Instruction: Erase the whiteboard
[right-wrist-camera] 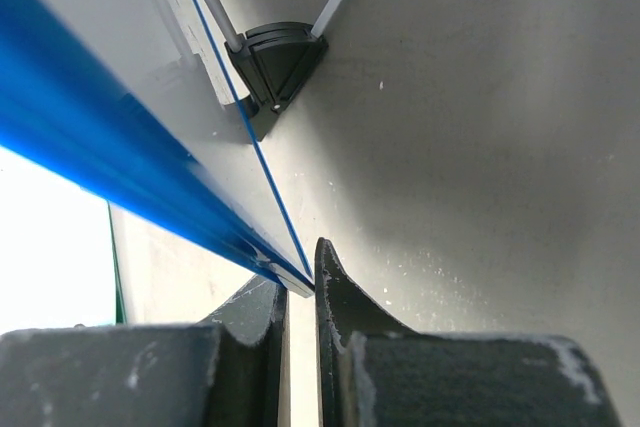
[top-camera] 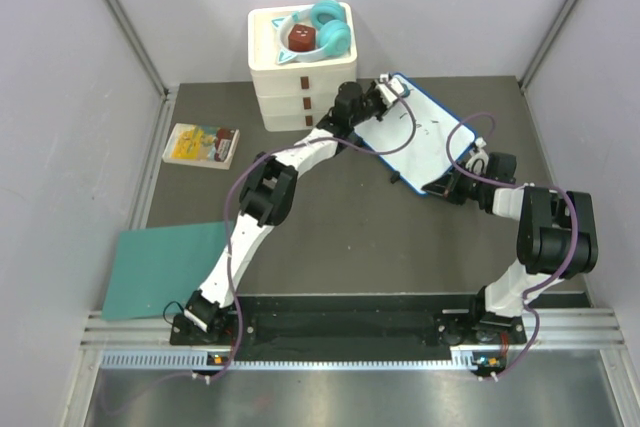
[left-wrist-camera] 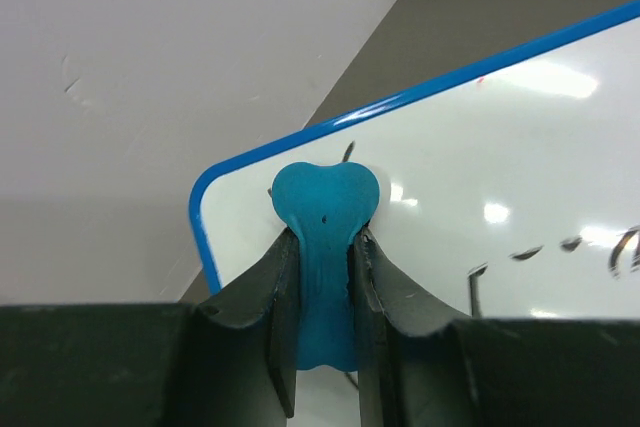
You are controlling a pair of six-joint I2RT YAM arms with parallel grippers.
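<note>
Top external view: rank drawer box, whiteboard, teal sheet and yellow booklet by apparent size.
1. White drawer box, though it stands taller, nearer the camera.
2. Teal sheet and whiteboard: too alike to rank, both partly hidden.
3. Yellow booklet.

The whiteboard (top-camera: 425, 142), right of centre in the top view, is white with a bright blue rim and black pen marks; its foot (right-wrist-camera: 275, 62), upper left in the right wrist view, is black. The eraser (left-wrist-camera: 325, 247), mid-frame in the left wrist view, is turquoise blue between the dark grey fingers (left-wrist-camera: 250, 297) of the left gripper (left-wrist-camera: 325, 235). At upper centre the drawer box (top-camera: 300, 92) is white with reddish-brown knobs, and the headphones (top-camera: 332, 27) on it are teal. The booklet (top-camera: 200, 144) at left is yellow with multicoloured print. The sheet (top-camera: 165, 269) at lower left is flat teal. The table (top-camera: 350, 237) is dark grey-brown; the left arm (top-camera: 245, 247) and right arm (top-camera: 555, 232) are white and black with purple cables (top-camera: 462, 127).
</note>
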